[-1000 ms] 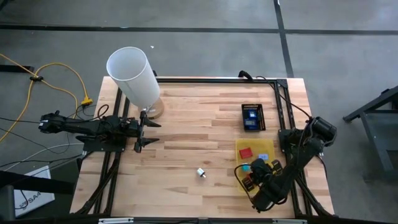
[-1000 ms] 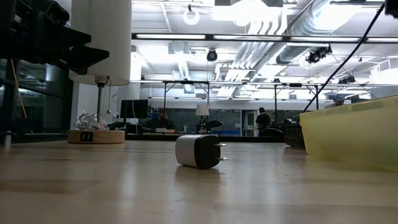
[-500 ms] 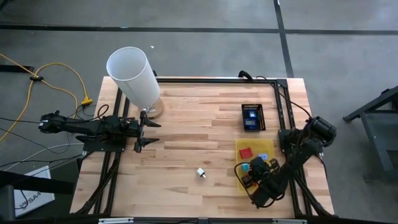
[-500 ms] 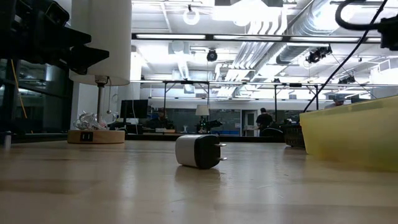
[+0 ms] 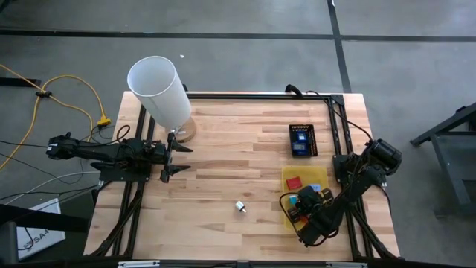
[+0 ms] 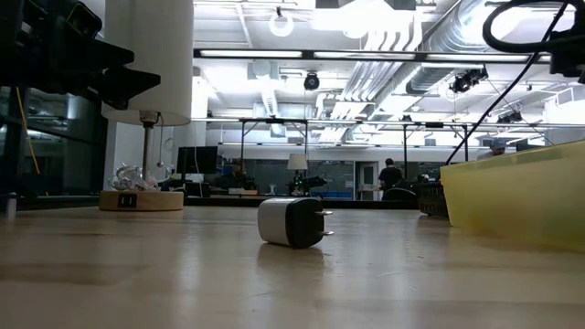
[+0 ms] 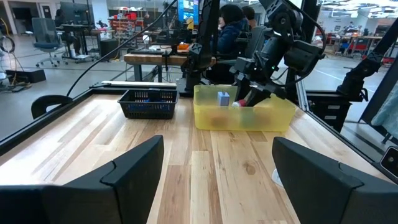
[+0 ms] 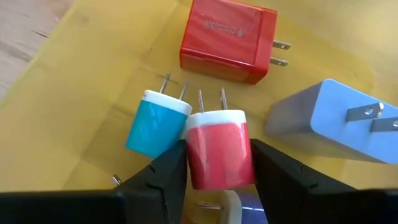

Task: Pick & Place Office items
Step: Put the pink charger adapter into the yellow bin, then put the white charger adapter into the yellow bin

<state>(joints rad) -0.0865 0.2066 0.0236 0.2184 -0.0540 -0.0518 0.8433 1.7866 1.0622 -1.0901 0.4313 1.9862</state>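
A yellow translucent tray (image 5: 318,177) sits near the table's right edge. It holds several small chargers: a red block (image 8: 229,40), a cyan one (image 8: 155,124), a blue-grey one (image 8: 326,121) and a red one with a white cap (image 8: 219,146). My right gripper (image 8: 217,144) is low over the tray's near end (image 5: 301,207) and shut on that red charger. A white charger (image 5: 240,207) lies on its side on the bare wood (image 6: 291,222). My left gripper (image 5: 169,154) waits open at the table's left side. My right gripper pinches the red charger's body (image 8: 219,163) between its two fingers (image 8: 165,171), one on each side. The white cap and two prongs point away from the wrist. The cyan charger lies against one finger. Whether the red charger rests on the tray floor, I cannot tell.
A tall white cylinder on a round wooden base (image 5: 160,89) stands at the far left corner. A black mesh basket (image 5: 302,140) with a blue item sits beyond the tray. Bare wood lies across the table's middle, around the white charger. People sit at desks in the room behind.
My right arm has crept a little toward the table's far edge over the tray's near end, and its cable loop has come into the low view's upper right corner. The white charger lies where it was.
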